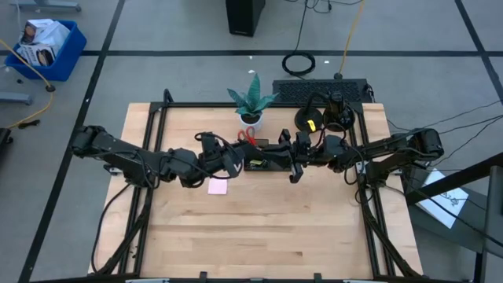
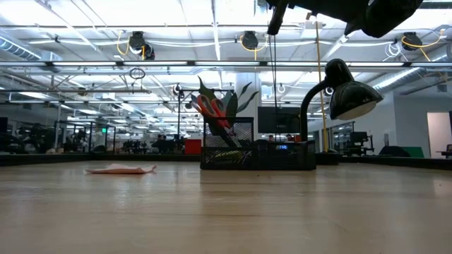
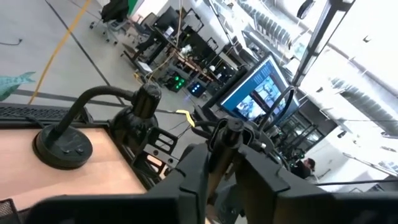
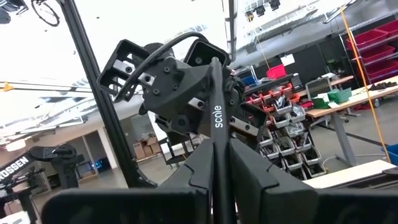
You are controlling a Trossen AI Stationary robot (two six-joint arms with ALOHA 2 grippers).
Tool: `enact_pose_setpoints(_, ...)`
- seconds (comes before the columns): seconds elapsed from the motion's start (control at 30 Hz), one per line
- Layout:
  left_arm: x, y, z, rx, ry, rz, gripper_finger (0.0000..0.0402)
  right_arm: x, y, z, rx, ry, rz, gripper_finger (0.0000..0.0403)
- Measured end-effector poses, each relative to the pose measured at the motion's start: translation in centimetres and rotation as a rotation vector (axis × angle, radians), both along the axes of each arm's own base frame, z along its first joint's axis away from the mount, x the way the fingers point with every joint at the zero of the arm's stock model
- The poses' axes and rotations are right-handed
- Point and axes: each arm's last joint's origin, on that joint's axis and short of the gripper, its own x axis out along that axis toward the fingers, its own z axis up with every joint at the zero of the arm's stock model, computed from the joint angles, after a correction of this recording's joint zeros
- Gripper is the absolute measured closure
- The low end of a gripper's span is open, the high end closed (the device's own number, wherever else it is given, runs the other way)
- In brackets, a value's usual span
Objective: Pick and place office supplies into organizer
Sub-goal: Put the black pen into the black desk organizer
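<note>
Looking straight down, the high view showed both arms reaching inward over the black organizer (image 1: 263,157) near the table's (image 1: 259,236) far edge. The left gripper (image 1: 233,163) hung at the organizer's left end, the right gripper (image 1: 295,163) at its right end. Red-handled scissors (image 1: 247,136) stood in the organizer just beyond the left gripper, next to the potted plant (image 1: 251,102). A pink sticky-note pad (image 1: 218,186) lay on the wood just nearer than the left gripper, not yet stowed.

The low view showed the organizer (image 2: 258,152) as a mesh caddy with the scissors (image 2: 210,109) upright in its taller cup. The pad (image 2: 120,168) lay flat, apart from it. A black desk lamp (image 2: 342,92) stood close by, and a thin dark stick (image 2: 275,17) hung from an arm overhead.

In the left wrist view, the left gripper (image 3: 219,168) was closed on what looked like a slim pen or pencil (image 3: 225,140), with the lamp's base (image 3: 62,146) beyond its fingers.

In the right wrist view, the right gripper (image 4: 217,174) pinched a slim black pen (image 4: 217,112) marked in white lettering, and the other arm's wrist sat just beyond it.

The risks I judged from here: both grippers crowded one small organizer, so a descent together could knock the wrists or tip the light caddy. A long pen held near one end could also catch a compartment wall and slip from the grip.
</note>
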Motion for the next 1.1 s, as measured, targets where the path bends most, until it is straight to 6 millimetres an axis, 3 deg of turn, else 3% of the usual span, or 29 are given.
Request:
enact_pose_setpoints(0.27, 0.0, 0.2, 0.0, 0.037, 0.016, 0.018, 0.0379, 0.0, 0.0, 0.1, -0.002, -0.008, -0.002, 0.0349)
enact_pose_setpoints(0.6, -0.5, 0.8, 0.8, 0.098, 0.026, 0.032, 0.0359, -0.3, 0.1, 0.1, -0.017, 0.038, 0.05, 0.0345)
enact_pose_setpoints(0.87, -1.6, 2.4, 1.9, 0.175, 0.054, 0.085, 0.0381, -3.9, 0.1, -3.2, 0.067, 0.163, 0.069, 0.0344)
enact_pose_setpoints(1.1, -1.2, 4.4, 0.3, 0.193, 0.224, 0.138, 0.0358, -8.3, 0.3, -6.6, 0.244, 0.234, 0.116, 0.0344)
